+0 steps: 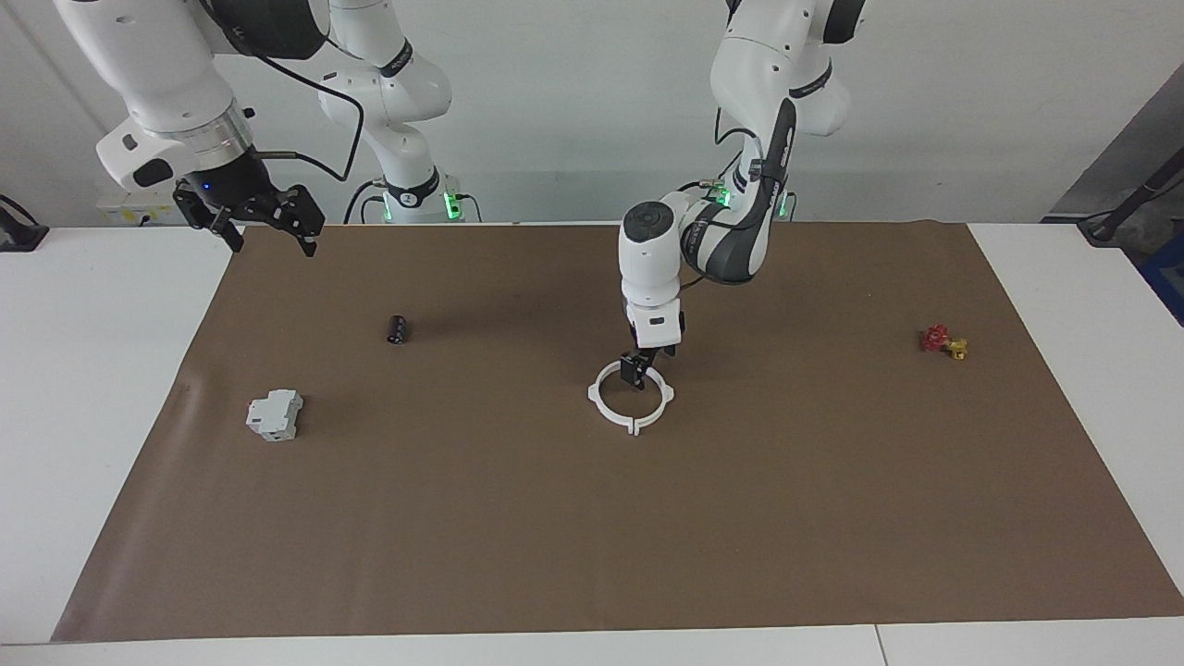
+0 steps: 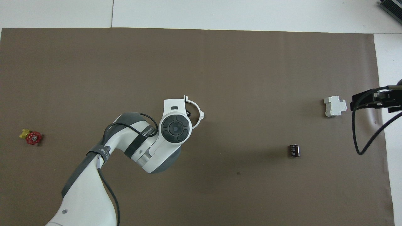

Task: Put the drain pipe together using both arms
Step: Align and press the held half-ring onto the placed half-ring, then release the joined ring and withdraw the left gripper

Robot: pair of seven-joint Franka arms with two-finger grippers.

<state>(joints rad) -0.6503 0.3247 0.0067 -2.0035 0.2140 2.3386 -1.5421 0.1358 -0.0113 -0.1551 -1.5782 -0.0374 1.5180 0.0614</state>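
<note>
White plastic drain pipe [image 1: 631, 398], judged light and stiff, has the open left gripper at its twelve-o'clock rim; the right gripper [image 1: 268, 233] waits, spread wide.

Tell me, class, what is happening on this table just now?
The left tool is down at the robot-side rim of the white drain pipe, whose two arcs already form a ring on the brown mat. The right tool waits, raised and open, over the mat's edge at the right arm's end.

Left gripper [image 1: 636, 370] points straight down at centre, fingers open; right gripper [image 1: 268, 222] waits raised at ten o'clock, fingers spread.
</note>
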